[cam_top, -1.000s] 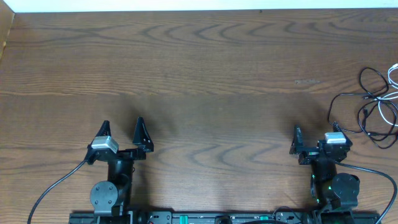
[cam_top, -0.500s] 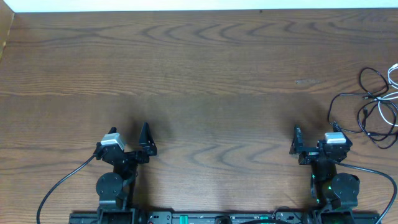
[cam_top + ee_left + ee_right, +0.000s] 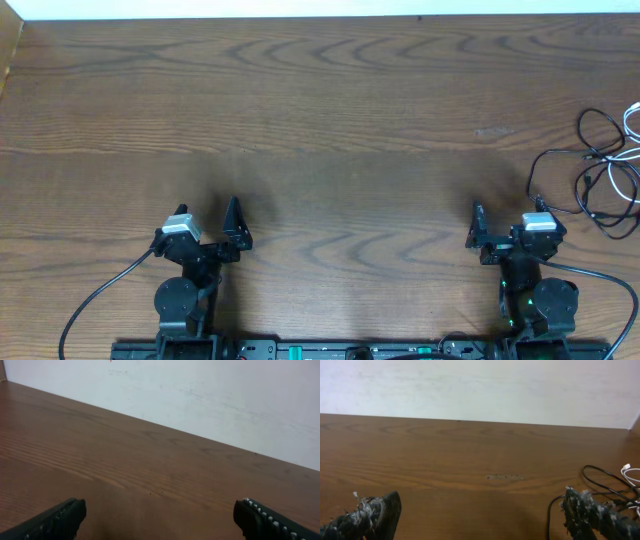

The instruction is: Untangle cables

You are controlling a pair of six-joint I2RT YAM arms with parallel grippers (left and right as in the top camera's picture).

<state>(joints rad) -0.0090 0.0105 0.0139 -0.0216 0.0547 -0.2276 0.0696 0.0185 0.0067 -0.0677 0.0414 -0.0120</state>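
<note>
Loosely looped, the cables (image 3: 603, 165) lie at the right edge of the table (image 3: 320, 120). The tangle stretches roughly near-to-far, with one black strand trailing left toward the right gripper (image 3: 505, 222). Most cords are thin, round and black; a white one (image 3: 632, 122) curls at the far right. The right gripper and the left gripper (image 3: 208, 222) both stand spread wide, holding nothing, over grained brown wood.

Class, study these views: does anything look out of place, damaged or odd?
The cables lie snarled at the right edge of the table, running out of view. Fingers of the right gripper look frayed, with pale fuzz.
</note>
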